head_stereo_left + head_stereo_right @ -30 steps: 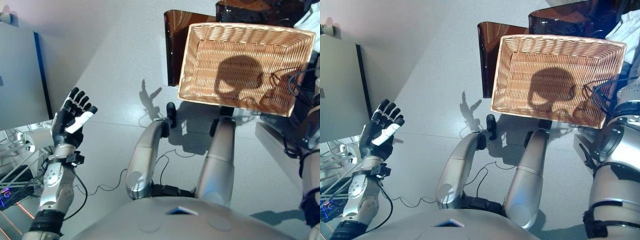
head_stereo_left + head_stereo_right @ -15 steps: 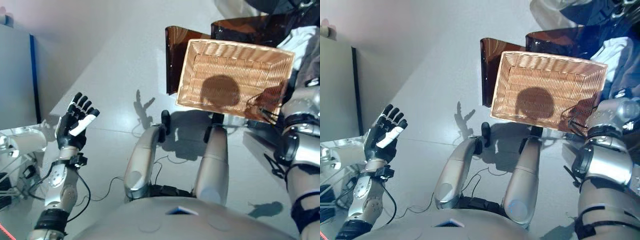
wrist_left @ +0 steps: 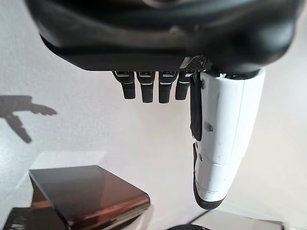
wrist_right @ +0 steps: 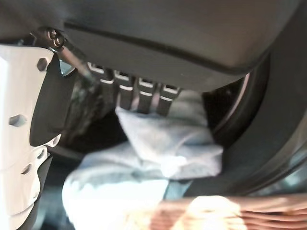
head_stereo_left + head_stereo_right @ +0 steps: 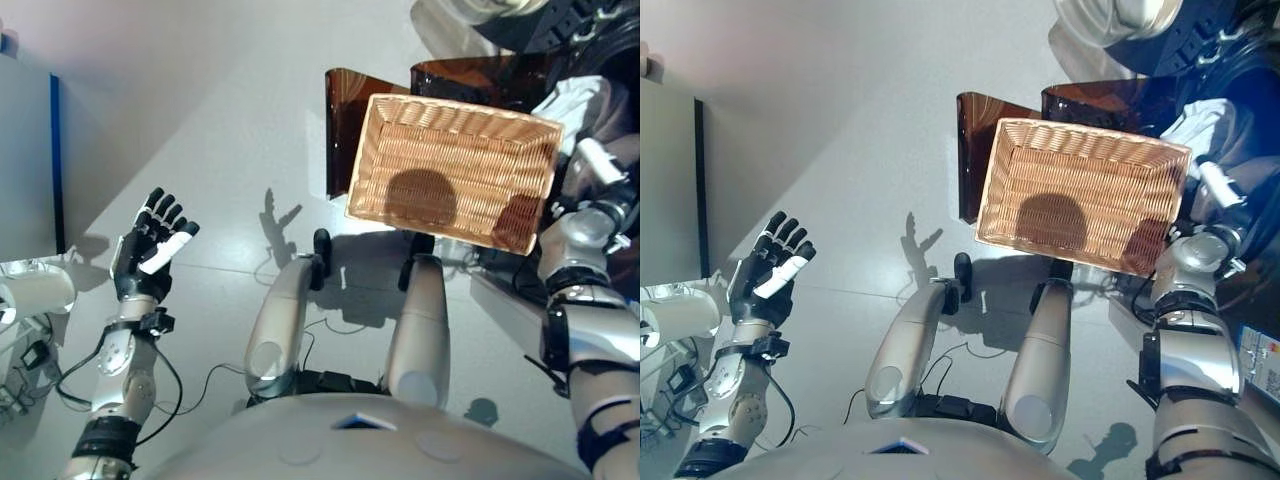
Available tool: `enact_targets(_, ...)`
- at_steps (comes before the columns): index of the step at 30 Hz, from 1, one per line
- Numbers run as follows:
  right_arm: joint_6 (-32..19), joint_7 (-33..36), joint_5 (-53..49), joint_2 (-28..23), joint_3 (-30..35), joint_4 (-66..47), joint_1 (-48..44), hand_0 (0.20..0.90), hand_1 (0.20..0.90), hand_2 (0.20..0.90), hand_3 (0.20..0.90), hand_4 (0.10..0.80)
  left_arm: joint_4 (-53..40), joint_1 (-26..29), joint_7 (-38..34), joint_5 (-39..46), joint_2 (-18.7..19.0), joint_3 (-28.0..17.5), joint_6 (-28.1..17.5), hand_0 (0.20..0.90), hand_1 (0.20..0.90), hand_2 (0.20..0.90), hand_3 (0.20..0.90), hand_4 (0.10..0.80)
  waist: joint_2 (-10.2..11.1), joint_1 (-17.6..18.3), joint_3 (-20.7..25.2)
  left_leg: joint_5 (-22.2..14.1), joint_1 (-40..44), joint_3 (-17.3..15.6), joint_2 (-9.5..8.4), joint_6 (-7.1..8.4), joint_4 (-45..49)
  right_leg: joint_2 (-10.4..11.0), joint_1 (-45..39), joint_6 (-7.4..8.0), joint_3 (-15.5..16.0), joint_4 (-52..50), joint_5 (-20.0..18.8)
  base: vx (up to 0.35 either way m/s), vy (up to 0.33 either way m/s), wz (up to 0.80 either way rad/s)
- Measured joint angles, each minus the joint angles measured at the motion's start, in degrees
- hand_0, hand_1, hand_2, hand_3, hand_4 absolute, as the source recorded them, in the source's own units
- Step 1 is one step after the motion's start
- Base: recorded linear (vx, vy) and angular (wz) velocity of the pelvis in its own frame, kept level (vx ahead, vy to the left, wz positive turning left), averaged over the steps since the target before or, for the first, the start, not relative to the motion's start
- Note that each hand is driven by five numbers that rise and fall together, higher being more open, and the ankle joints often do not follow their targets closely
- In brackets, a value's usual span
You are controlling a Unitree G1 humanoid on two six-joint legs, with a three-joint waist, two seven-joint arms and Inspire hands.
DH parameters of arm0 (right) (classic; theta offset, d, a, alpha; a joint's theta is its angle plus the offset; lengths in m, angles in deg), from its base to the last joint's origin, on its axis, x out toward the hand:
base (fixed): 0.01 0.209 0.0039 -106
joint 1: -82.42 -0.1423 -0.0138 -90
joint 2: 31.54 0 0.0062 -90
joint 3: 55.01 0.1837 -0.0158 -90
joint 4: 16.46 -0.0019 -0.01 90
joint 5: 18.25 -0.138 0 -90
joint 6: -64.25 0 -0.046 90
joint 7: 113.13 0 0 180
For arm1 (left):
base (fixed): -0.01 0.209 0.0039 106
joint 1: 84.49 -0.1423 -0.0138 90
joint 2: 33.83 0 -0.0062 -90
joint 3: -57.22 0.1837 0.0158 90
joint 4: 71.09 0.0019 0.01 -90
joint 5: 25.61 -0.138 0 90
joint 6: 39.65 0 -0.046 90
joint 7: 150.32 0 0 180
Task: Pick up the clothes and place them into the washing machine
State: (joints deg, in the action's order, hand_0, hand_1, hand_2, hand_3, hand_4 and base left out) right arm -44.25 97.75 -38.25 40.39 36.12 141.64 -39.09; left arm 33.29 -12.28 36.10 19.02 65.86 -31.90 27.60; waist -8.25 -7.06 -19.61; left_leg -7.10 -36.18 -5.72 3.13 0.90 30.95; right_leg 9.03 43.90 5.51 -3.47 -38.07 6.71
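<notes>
The wicker basket (image 5: 450,170) rests empty on the dark brown box (image 5: 345,100), beside the washing machine (image 5: 1240,90) at the far right. White and light blue clothes (image 5: 1200,120) lie in the machine's dark opening. In the right wrist view the clothes (image 4: 163,143) lie just past my fingers (image 4: 144,93), inside the dark rim. My right hand (image 5: 593,163) is raised at the opening, beyond the basket's right end, fingers straight and holding nothing. My left hand (image 5: 150,250) is held up, open and empty, over the floor at the left; it also shows in the left wrist view (image 3: 163,86).
The machine's round grey door (image 5: 1110,20) stands open at the top. A grey cabinet with a blue edge (image 5: 30,150) stands at the far left, with a white cylinder (image 5: 35,295) and a wire frame below it. Light grey floor lies between the cabinet and the box.
The camera has swung toward the right, bringing the machine and clothes into view. My right arm has moved toward the machine's opening. My left hand stays raised and open.
</notes>
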Motion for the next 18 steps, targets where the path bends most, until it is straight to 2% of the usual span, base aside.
enact_targets(5, 0.92, -1.88, 3.67, 3.52, 0.90, 0.18, 3.19, 0.900, 0.900, 0.900, 0.900, 0.800, 1.99, 0.39, -0.05, -0.20, -1.41, -0.37, -0.02, 0.900, 0.900, 0.900, 0.900, 0.800, 0.52, 0.10, 0.22, 0.61, 5.44, 0.72, 0.21, 0.47, -3.24, -0.23, -5.78, -0.68, 1.31, 3.05, -0.41, 0.096, 0.002, -0.01)
enact_targets(12, 0.78, -2.44, 7.54, 11.30, -1.40, -2.35, 12.72, 0.900, 0.900, 0.900, 0.900, 0.800, 3.40, 0.11, -0.04, -0.70, -3.35, -0.83, -0.13, 0.900, 0.900, 0.900, 0.900, 0.800, 3.74, 1.16, 2.29, 1.17, 14.96, 0.87, 0.41, 0.52, -9.33, -0.36, -16.27, -0.27, 3.11, 10.34, -1.39, 0.089, 0.006, -0.01)
enact_targets(18, 0.43, -7.17, 7.51, 11.24, -1.93, -4.34, 16.81, 0.900, 0.900, 0.900, 0.900, 0.800, 5.72, 0.41, -0.11, -2.05, -4.05, -1.12, -0.14, 0.900, 0.900, 0.900, 0.900, 0.800, 4.01, 1.78, 2.39, 1.82, 18.84, 1.01, 0.11, -0.28, -12.48, -0.02, -21.62, 0.48, 4.13, 15.75, -3.26, 0.055, 0.013, 0.01)
